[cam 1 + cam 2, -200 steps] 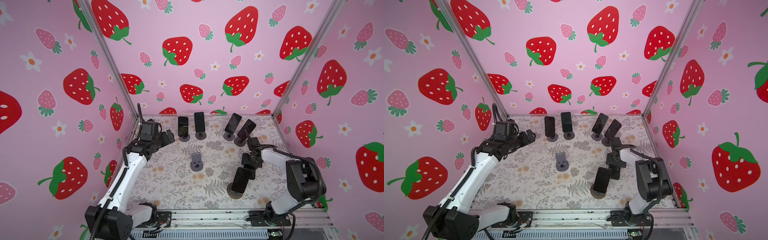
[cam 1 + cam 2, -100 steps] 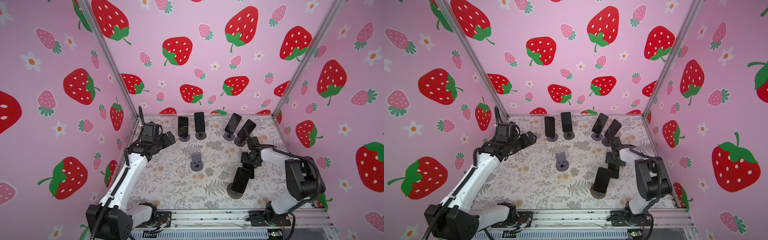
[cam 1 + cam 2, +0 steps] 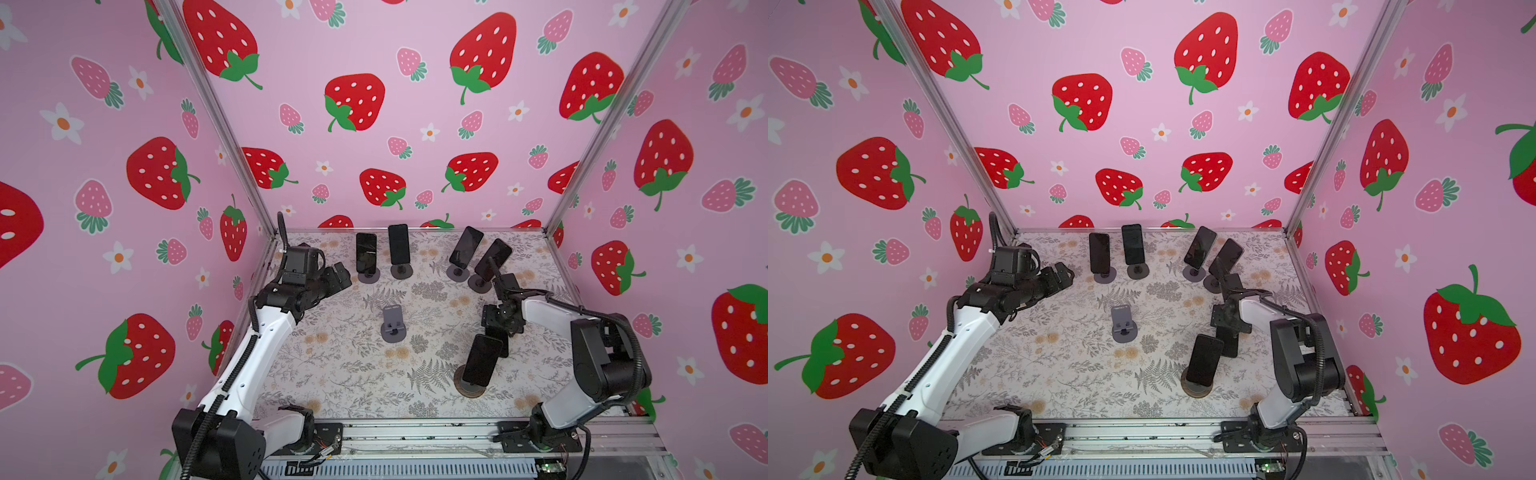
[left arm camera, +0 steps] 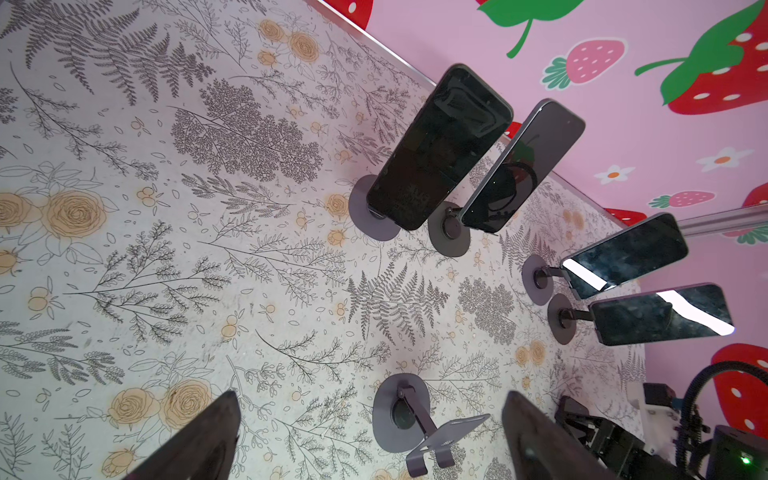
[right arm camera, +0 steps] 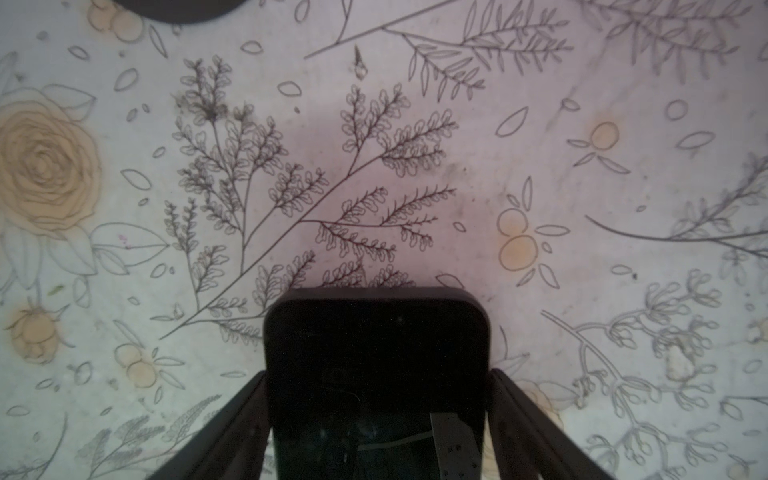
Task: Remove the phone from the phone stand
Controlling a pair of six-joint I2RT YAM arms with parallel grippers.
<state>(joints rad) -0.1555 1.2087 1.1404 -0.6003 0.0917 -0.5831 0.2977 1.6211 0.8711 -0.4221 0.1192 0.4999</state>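
A black phone lies flat on the floral table, screen up; in both top views it shows at right of centre. My right gripper points down over it, its fingers straddling the phone's long sides with thin gaps, so it stands open. An empty grey phone stand sits mid-table. My left gripper hovers wide open at back left, holding nothing.
Another phone leans on a round-based stand just in front of the right gripper. Several more phones on stands line the back edge. Pink strawberry walls close in three sides; a metal rail runs along the front.
The right gripper's jaws have spread slightly off the phone's sides. Both arms have barely moved.
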